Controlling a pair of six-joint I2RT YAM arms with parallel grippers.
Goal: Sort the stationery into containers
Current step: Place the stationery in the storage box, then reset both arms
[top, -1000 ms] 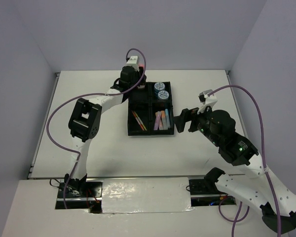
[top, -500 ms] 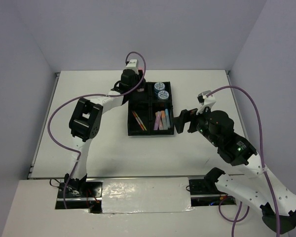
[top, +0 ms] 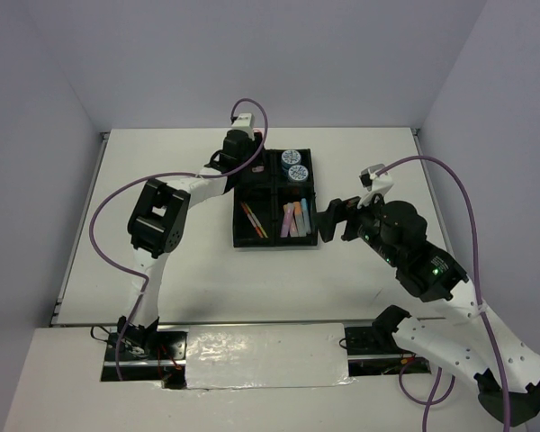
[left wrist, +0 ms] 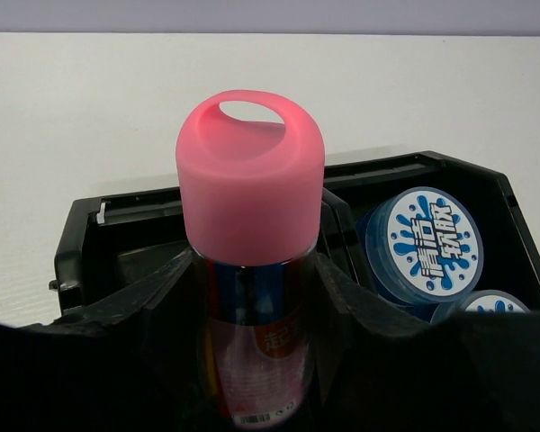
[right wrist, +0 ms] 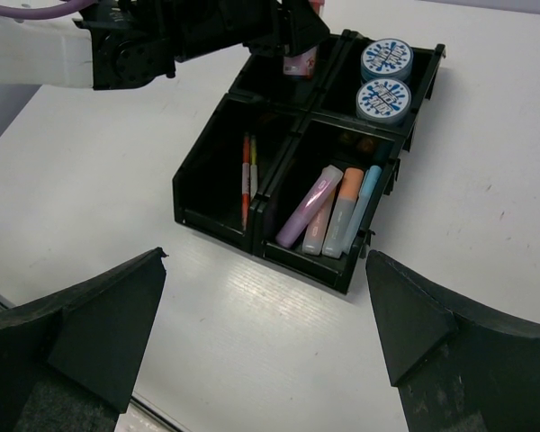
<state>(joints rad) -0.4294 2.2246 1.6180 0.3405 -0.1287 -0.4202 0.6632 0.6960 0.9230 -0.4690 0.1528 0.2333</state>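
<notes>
Currently: cleaning gel tubs far-right compartment (right wrist: 431, 74), markers (right wrist: 339, 212) near-right.

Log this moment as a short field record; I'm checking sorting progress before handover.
left gripper: jaws opening around pink-capped can, upright, at the far-left compartment of the tray
right gripper: jaws open, empty, near the tray's right side
far-right compartment: two cleaning gel tubs
near-right compartment: pastel markers
near-left compartment: thin orange pens
</notes>
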